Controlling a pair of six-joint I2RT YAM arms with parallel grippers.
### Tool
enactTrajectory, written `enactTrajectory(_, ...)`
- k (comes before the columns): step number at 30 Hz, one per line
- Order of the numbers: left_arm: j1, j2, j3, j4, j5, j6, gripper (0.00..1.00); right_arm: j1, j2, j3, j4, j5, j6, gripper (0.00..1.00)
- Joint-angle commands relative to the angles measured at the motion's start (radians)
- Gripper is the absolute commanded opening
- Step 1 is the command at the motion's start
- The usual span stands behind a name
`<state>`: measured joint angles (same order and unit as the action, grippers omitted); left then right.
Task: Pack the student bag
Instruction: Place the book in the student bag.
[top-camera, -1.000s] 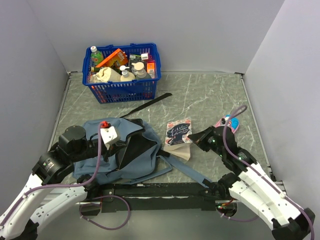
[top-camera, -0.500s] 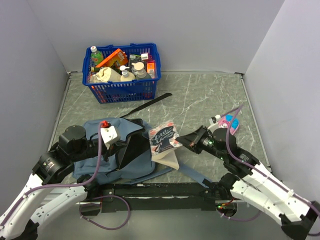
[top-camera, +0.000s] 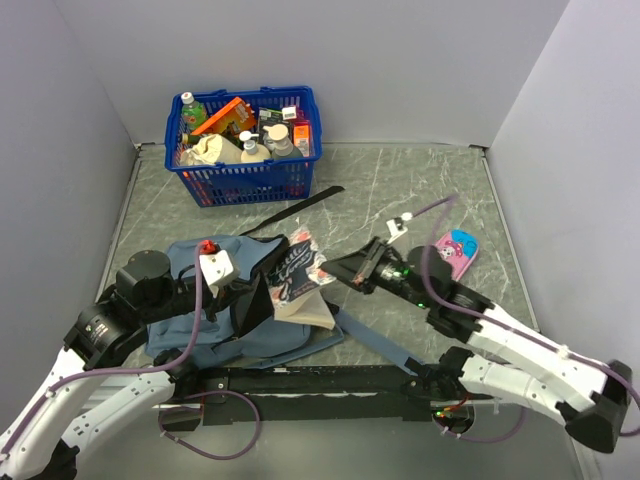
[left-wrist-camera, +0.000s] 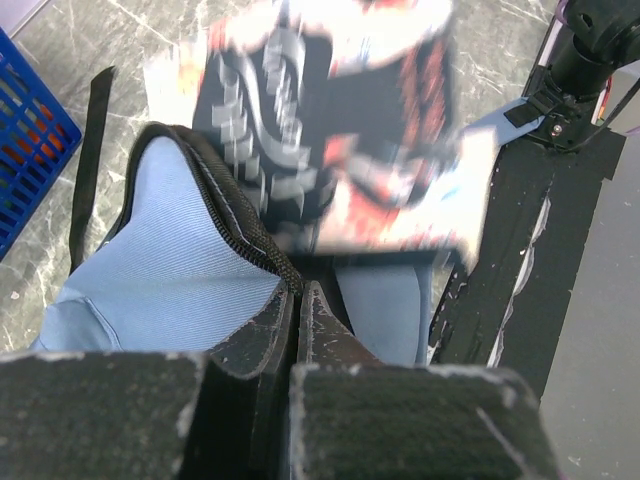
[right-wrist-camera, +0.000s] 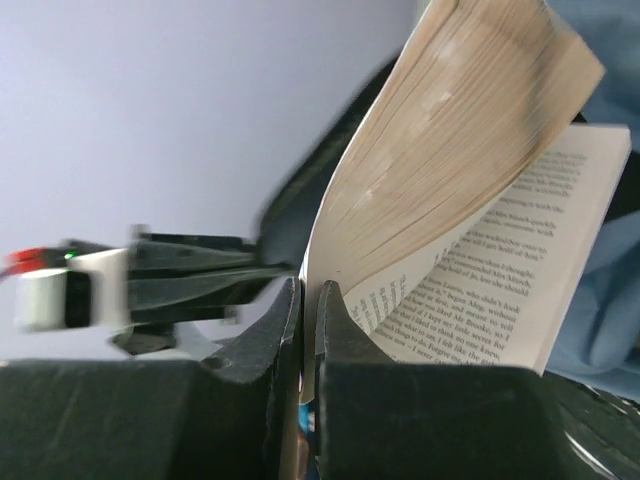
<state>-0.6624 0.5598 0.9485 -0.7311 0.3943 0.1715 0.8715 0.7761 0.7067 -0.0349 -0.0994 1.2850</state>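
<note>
The student bag (top-camera: 290, 340) lies on the counter (top-camera: 420, 190) beneath the left tool (left-wrist-camera: 297, 300). That tool's jaws are pinched together on the zippered lip, holding the mouth up and agape.

The book (top-camera: 298, 275) is what has moved. A second ago it was out beyond the bag's side, well apart from the left tool. Now the right tool (top-camera: 340, 272), clamped on the book's edge with the pages fanning loose, has swept it across. It hangs tilted just ahead of the left tool, at the opening.

Sliding it in looks like the next step, and the loose pages could snag the zipper. The pink pencil case (top-camera: 457, 250) lies behind the right tool, and the blue basket (top-camera: 245, 180) stands well beyond both.
</note>
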Motion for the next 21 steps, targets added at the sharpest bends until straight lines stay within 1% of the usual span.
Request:
enactTrajectory(1,0.004,-0.011,0.058,0.084,0.024,-0.006,0.01,0.04,0.133,-0.052,0.353,-0.034,0.057,0.0)
enactTrajectory(3,0.006,-0.008,0.064,0.087,0.025,-0.007,0.01,0.047,0.207,-0.068,0.43,-0.062,0.074,0.0)
enactTrajectory(4,0.006,-0.008,0.065,0.087,0.026,-0.007,0.01,0.058,0.277,-0.076,0.52,-0.074,0.076,0.0)
enactTrajectory(6,0.006,-0.006,0.072,0.078,0.029,-0.007,0.01,0.07,0.339,-0.078,0.579,-0.071,0.057,0.0)
enactTrajectory(7,0.006,-0.006,0.072,0.075,0.029,-0.004,0.01,0.078,0.383,-0.073,0.595,-0.066,0.037,0.0)
enactTrajectory(10,0.007,-0.008,0.079,0.065,0.028,0.0,0.01,0.113,0.44,-0.039,0.587,-0.02,-0.047,0.0)
enactTrajectory(11,0.007,-0.009,0.079,0.064,0.029,0.0,0.01,0.133,0.451,-0.026,0.523,0.001,-0.065,0.0)
enactTrajectory(12,0.006,-0.011,0.079,0.064,0.028,0.003,0.01,0.144,0.462,0.0,0.518,0.012,-0.122,0.0)
enactTrajectory(14,0.006,-0.012,0.076,0.067,0.029,0.0,0.01,0.176,0.503,0.045,0.419,0.056,-0.173,0.0)
enactTrajectory(15,0.007,-0.012,0.072,0.07,0.029,-0.004,0.01,0.202,0.523,0.075,0.4,0.079,-0.218,0.0)
enactTrajectory(16,0.007,-0.014,0.07,0.075,0.032,-0.007,0.01,0.214,0.564,0.1,0.361,0.096,-0.231,0.0)
enactTrajectory(17,0.009,-0.014,0.067,0.079,0.035,-0.01,0.01,0.228,0.581,0.143,0.324,0.146,-0.258,0.0)
enactTrajectory(18,0.01,-0.012,0.065,0.082,0.038,-0.016,0.01,0.269,0.598,0.163,0.285,0.232,-0.277,0.0)
enactTrajectory(21,0.015,-0.006,0.073,0.084,0.041,-0.023,0.01,0.323,0.696,0.214,0.28,0.372,-0.296,0.0)
